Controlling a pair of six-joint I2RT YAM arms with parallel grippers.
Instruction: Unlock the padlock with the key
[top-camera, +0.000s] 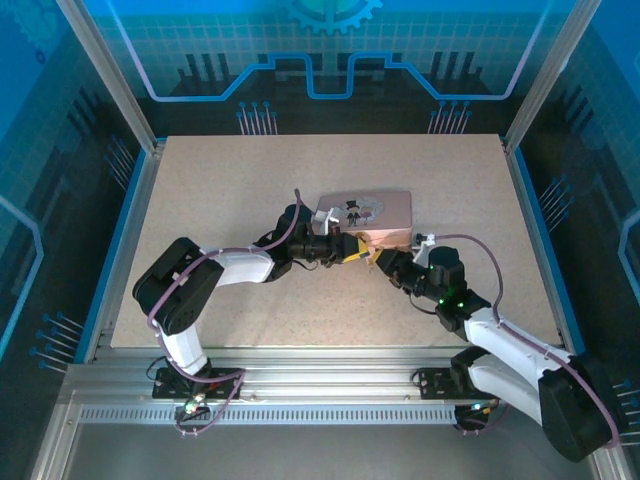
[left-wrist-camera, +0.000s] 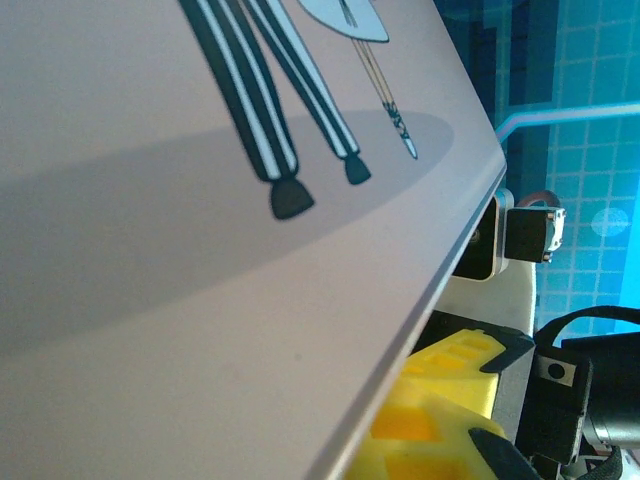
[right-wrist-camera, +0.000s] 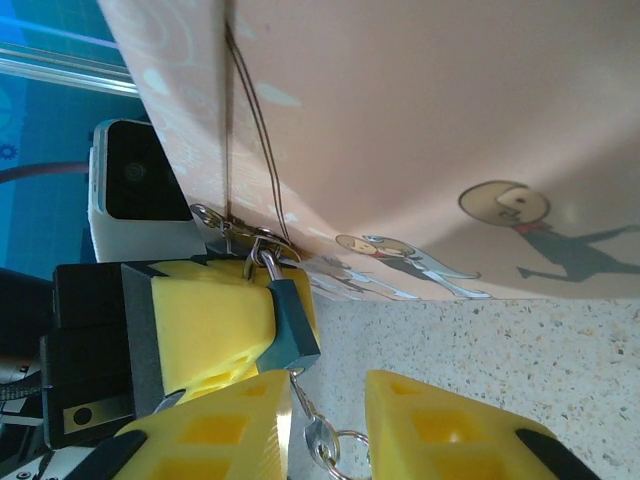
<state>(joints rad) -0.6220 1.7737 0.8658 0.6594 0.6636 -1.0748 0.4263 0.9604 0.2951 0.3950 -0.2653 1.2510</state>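
Bright even light, a soft shadow across the pink box, nearest parts perhaps blurred.

Quick count from me: one pink box, one padlock, one key on one little ring, two robot hands (left hand, right hand), and one bench under everything.

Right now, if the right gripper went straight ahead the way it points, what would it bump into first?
Most likely the padlock, just ahead of the right gripper and pinched by the left gripper. A small ring on its chain dangles between the open fingers.
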